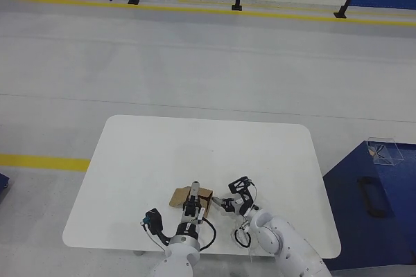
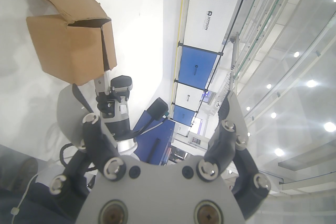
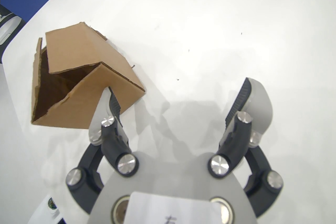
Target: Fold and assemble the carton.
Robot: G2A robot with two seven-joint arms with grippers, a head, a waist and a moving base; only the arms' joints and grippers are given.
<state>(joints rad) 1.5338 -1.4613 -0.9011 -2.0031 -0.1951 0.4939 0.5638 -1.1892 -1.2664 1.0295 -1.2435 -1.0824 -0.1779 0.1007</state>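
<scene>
The carton (image 1: 181, 198) lies on the worktop (image 1: 194, 145), close to its near edge and about midway between left and right. The left gripper (image 2: 148, 93) sits at the carton's near side. The right gripper (image 3: 178, 89) is just right of the carton, with one of its fingers (image 3: 111, 101) touching the carton's right corner and the other apart from it.

The left gripper (image 2: 152, 89) and right gripper (image 3: 178, 86) are showing grey fingers (image 3: 260, 101), black links (image 3: 236, 141) and silver screws (image 3: 220, 164). Black cables (image 1: 209, 239) are looping along white arms (image 1: 284, 242).
</scene>
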